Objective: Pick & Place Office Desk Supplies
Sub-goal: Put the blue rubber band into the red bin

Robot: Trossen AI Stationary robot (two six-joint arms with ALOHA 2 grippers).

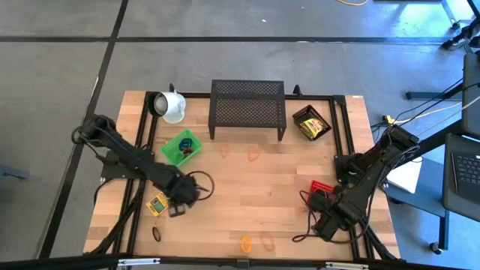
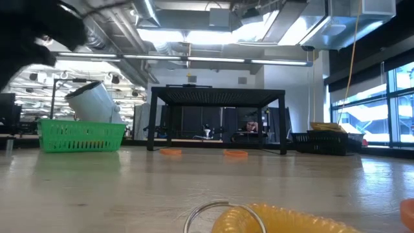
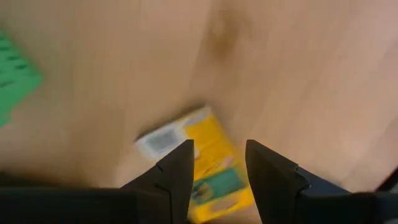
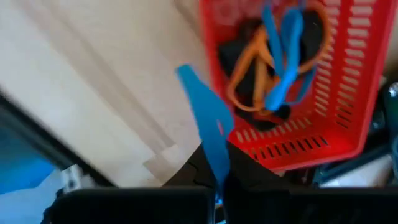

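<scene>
Shelving of black mesh point(image 1: 247, 108) stands at the table's far edge, a white mug point(image 1: 172, 106) on its side to its left. Nearer me sits a green plastic basket point(image 1: 180, 147). My left gripper point(image 1: 177, 211), fingers apart, hovers beside a flat yellow box point(image 3: 208, 163). My right gripper point(image 4: 219, 186) is clamped on a blue loop point(image 4: 208, 127) over a red basket point(image 4: 348, 99) holding loops.
</scene>
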